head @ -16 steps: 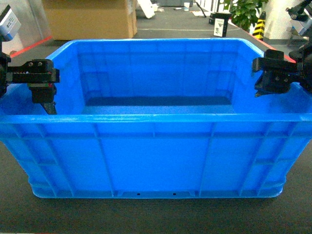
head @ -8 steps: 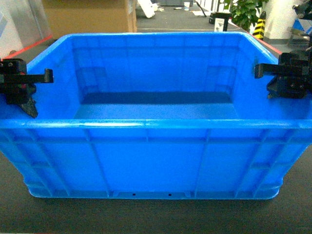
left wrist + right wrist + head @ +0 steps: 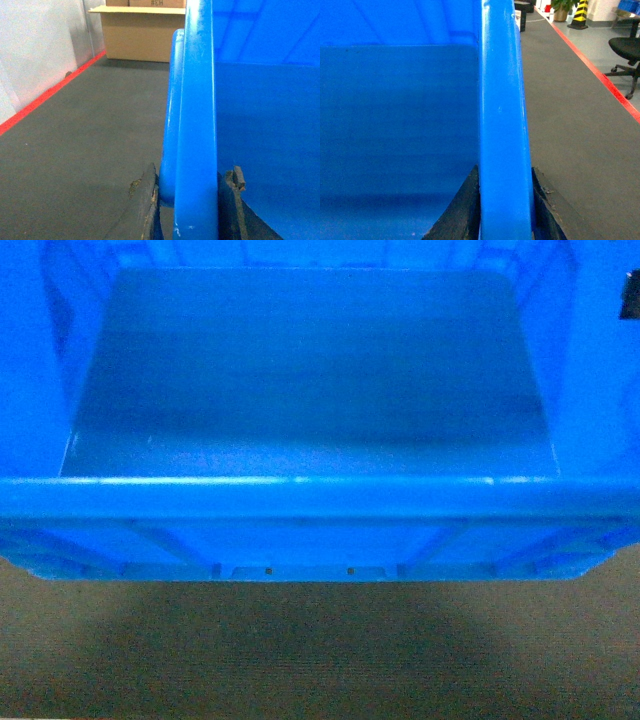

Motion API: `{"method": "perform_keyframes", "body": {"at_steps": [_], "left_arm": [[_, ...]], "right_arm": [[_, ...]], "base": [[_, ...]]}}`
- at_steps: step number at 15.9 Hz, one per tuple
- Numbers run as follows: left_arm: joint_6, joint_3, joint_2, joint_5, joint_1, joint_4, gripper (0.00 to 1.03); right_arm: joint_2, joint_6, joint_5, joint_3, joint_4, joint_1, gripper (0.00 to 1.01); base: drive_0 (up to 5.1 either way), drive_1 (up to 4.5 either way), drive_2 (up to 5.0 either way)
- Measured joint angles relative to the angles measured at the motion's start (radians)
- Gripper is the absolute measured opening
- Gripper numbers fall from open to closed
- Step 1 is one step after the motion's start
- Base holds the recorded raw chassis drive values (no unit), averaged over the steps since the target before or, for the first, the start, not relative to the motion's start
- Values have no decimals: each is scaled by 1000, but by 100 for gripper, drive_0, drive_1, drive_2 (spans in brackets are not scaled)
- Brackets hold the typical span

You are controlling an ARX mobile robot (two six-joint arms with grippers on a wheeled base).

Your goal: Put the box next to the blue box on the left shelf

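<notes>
Grey floor (image 3: 75, 150) lies beneath the box (image 3: 300, 390), which we hold with both jaws clenched on its side rims. Empty, it should be light and stiff, though the smooth plastic may slip.

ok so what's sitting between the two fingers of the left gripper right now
The thick rolled rim of the bright-blue plastic crate. In the left wrist view, the left gripper has one finger against each side of it.

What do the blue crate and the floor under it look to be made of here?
The box looks like moulded plastic, smooth and slightly glossy: light glints along its rolled rim, and its sides carry moulded ribs. The floor appears to be dark grey matting with a fine ribbed texture, matte, perhaps rubber or low carpet; the weave is too fine to tell. Both grippers clamp the rim.
</notes>
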Motion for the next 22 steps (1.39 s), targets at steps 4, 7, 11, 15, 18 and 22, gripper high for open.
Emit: {"method": "perform_keyframes", "body": {"at_steps": [4, 7, 11, 15, 18, 22], "left_arm": [[21, -125, -211, -41, -63, -47, 18], [16, -146, -295, -55, -83, -77, 18], [-11, -167, -317, -77, -106, -115, 18], [-14, -167, -319, -79, -106, -115, 18], [-14, -167, -319, -79, -106, -116, 18], [-14, -167, -319, -78, -110, -116, 18]], "right_arm": [[-212, 0, 100, -182, 4, 37, 22], [-265, -3, 110, -207, 12, 36, 22], [-235, -93, 125, -241, 134, 36, 22], [-234, -106, 127, -241, 134, 36, 22], [-231, -110, 127, -241, 135, 36, 22], [-231, -113, 127, -241, 134, 36, 22]], "base": [[0, 0, 0], [0, 0, 0], [0, 0, 0], [0, 0, 0], [0, 0, 0], [0, 0, 0]]}}
